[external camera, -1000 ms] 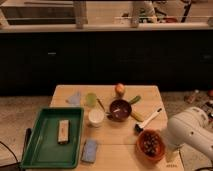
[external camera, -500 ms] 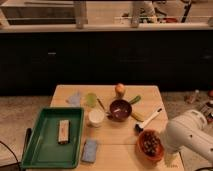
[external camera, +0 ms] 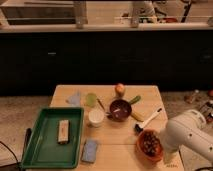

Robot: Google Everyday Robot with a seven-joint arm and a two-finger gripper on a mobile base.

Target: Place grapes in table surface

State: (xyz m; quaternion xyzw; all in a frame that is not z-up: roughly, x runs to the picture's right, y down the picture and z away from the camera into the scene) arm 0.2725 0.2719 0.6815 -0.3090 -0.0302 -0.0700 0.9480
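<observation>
The grapes [external camera: 150,143], a dark purple-brown bunch, lie in an orange bowl [external camera: 142,150] at the front right of the light tan wooden table surface [external camera: 117,136]. My white arm [external camera: 189,131] reaches in from the right. My gripper [external camera: 164,150] is at the arm's lower left end, right beside the bowl's right rim, and is mostly covered by the arm.
A green tray [external camera: 34,137] with a brown block [external camera: 63,131] sits front left. A blue sponge [external camera: 90,150], white cup [external camera: 95,117], green cup [external camera: 91,99], purple bowl [external camera: 120,109], apple [external camera: 120,89] and white-handled brush [external camera: 148,120] also stand on the table.
My arm has edged slightly left, closer to the orange bowl. The grapes and the other things have not moved.
</observation>
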